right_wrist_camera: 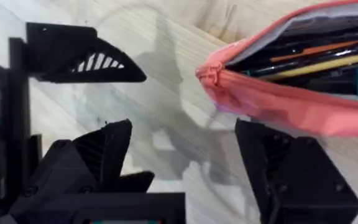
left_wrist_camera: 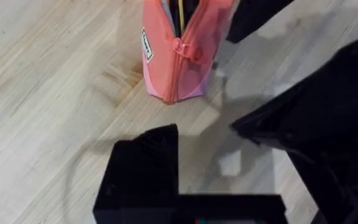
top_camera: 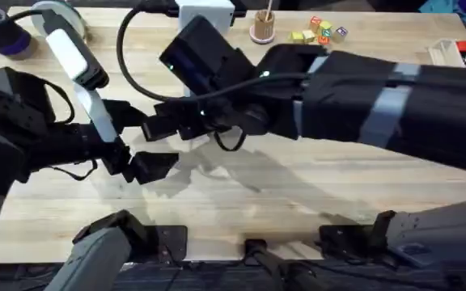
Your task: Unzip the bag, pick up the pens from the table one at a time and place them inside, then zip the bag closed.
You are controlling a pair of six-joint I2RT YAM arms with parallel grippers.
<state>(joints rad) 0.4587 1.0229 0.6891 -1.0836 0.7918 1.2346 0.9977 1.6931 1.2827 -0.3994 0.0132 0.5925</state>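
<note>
From overhead, both arms crowd the middle of the table (top_camera: 314, 190); the right arm rises large and dark under the camera and covers the spot where the bag lies, so the bag cannot be made out here; the left gripper (top_camera: 140, 166) sits at centre-left, the right gripper (top_camera: 180, 128) just beyond it, and whether either is spread or closed cannot be told from here; a cup of sticks (top_camera: 263, 28) and some small coloured blocks (top_camera: 320, 32) stand at the far edge.

In the left wrist view, the bag (left_wrist_camera: 176, 56) stands on the wood beyond the left gripper (left_wrist_camera: 185, 168), cut off by the frame; its zip is parted at the top, with a thin yellow stick showing inside; the gripper's own fingers are released, holding nothing.

In the right wrist view, the bag (right_wrist_camera: 291, 93) gapes open, lying on the table just beyond the right gripper (right_wrist_camera: 185, 155); inside lie several pens (right_wrist_camera: 316, 53), dark, orange and yellow, their ends cut off; the fingers are spread wide and empty; the left gripper (right_wrist_camera: 114, 99) faces them, released too.
</note>
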